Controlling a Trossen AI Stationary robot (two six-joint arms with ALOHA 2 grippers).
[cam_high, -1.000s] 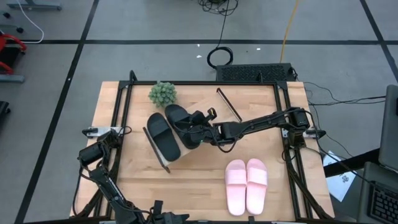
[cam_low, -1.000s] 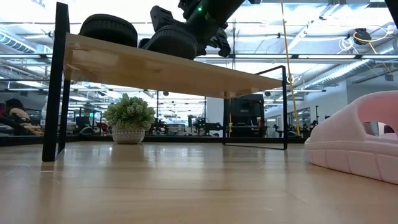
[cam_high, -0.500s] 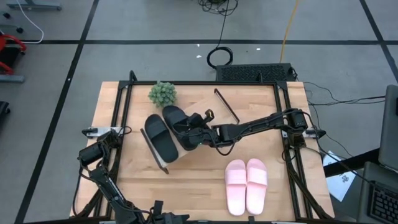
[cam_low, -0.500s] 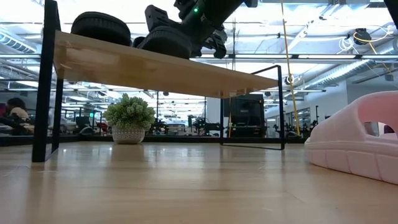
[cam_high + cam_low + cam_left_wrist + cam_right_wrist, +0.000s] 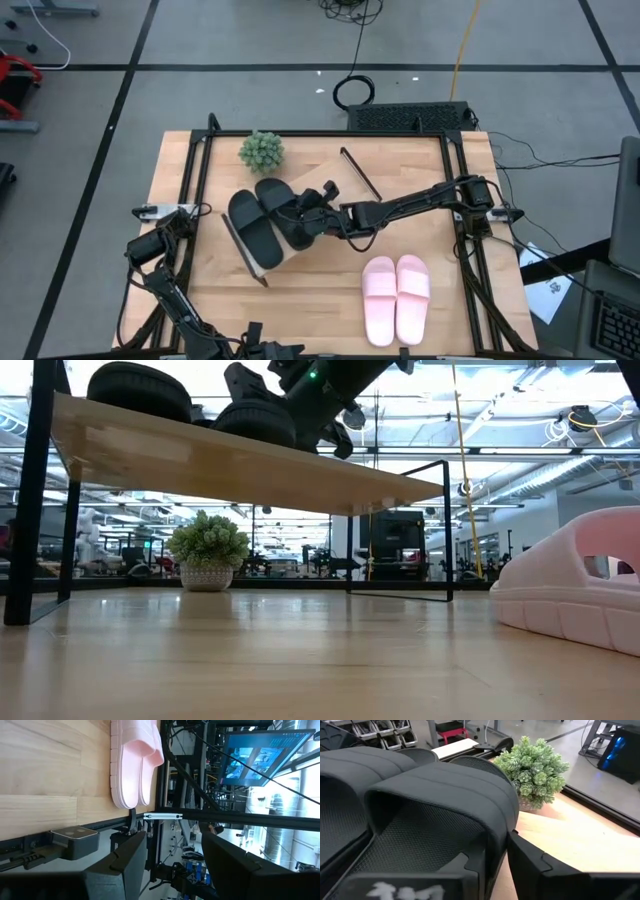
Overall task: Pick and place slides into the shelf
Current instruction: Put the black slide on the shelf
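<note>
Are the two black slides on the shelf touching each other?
Touching. The right wrist view shows the two black slides pressed side by side on the shelf, with no gap between their straps.

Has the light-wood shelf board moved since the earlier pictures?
Yes. In the high view the light-wood shelf board, carrying the matte black slide sandals, slid left, away from the pale pink slide sandals.
</note>
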